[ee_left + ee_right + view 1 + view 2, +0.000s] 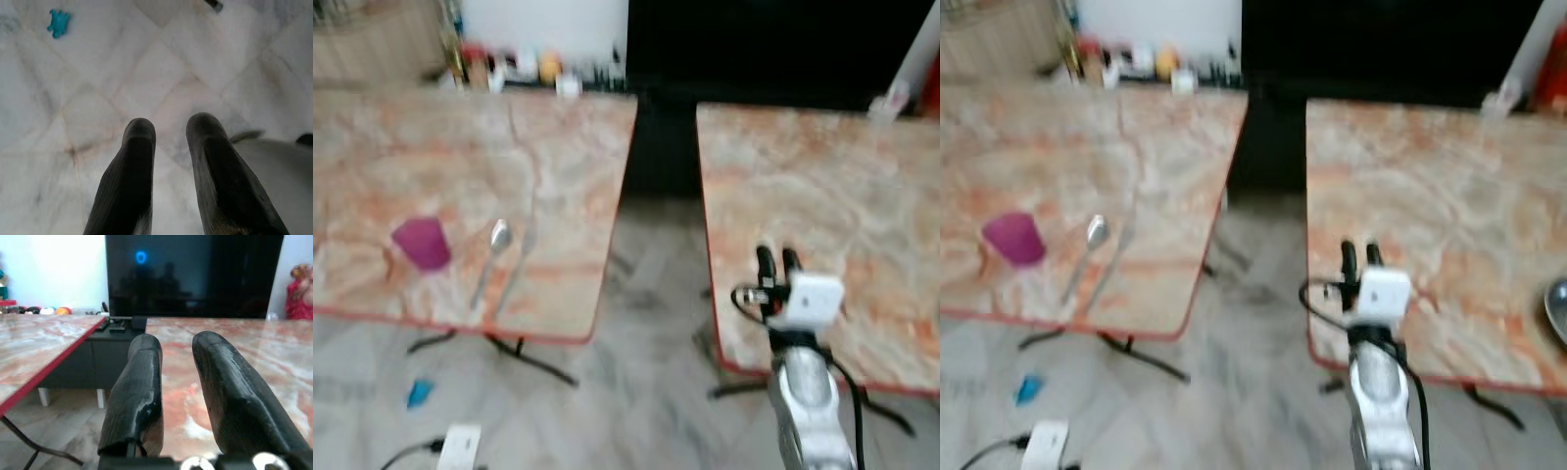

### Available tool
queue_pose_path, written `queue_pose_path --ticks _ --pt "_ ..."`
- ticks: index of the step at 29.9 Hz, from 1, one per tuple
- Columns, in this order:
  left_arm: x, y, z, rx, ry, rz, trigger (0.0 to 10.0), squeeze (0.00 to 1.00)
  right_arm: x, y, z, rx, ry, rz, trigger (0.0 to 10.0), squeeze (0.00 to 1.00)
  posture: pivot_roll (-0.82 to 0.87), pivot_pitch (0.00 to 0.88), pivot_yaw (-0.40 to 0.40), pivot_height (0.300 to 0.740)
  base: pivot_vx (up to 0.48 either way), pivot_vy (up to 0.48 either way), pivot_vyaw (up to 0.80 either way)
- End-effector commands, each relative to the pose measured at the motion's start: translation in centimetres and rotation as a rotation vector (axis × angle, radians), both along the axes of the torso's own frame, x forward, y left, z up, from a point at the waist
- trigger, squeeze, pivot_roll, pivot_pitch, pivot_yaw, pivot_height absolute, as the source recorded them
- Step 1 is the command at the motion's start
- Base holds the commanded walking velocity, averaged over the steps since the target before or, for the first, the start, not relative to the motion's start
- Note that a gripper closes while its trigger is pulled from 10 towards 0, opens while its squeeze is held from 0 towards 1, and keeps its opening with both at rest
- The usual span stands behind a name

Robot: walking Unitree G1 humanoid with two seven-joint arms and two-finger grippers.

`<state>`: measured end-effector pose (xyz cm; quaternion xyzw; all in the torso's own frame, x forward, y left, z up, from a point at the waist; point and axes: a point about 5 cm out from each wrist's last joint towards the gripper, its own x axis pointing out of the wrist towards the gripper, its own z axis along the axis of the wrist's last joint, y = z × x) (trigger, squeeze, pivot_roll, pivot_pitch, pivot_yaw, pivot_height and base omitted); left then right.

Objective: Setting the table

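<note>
At the left of the frame, a marbled, red-edged surface (558,147) carries a magenta cup (422,243), with a metal spoon (492,253) and a second utensil, blurred, just beside it. The right gripper (777,259), jaws slightly parted and empty, hangs over a matching surface (822,186) at right. The left gripper (171,132), jaws also parted, points at pale marble floor (161,58) bearing a blue scrap (58,22).

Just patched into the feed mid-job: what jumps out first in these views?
The magenta cup stands near the front edge of the left marble table, with a spoon and a second long utensil lying just to its right. The right gripper is raised over the near edge of the right table, fingers slightly apart and holding nothing. A small blue scrap lies on the floor.
</note>
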<state>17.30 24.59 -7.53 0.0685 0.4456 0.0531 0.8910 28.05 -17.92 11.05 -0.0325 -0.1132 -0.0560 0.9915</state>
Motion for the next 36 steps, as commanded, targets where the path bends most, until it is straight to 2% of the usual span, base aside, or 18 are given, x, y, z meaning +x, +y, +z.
queue_pose_path --ticks 1,26,30,36 --pt "-0.45 0.49 -0.08 0.011 0.02 0.002 10.0 0.0 0.2 0.7 0.31 0.011 -0.011 0.018 10.0 0.0 0.08 0.0 -0.042 0.74 0.0 0.382 0.0" --pt "-0.61 0.47 -0.17 0.015 0.028 -0.001 10.0 0.0 0.46 0.95 0.41 0.011 -0.019 0.029 10.0 0.0 0.08 0.0 -0.036 0.74 0.0 0.383 0.0" --pt "-0.73 0.47 -0.23 0.017 0.032 -0.003 10.0 0.0 0.48 1.06 0.4 -0.016 -0.015 0.038 10.0 0.0 0.08 0.0 -0.035 0.74 0.0 0.382 0.0" --pt "-0.8 0.47 -0.26 0.018 0.035 -0.004 10.0 0.0 0.56 1.35 0.45 -0.018 -0.019 0.053 10.0 0.0 0.08 0.0 -0.037 0.74 0.0 0.383 0.61"
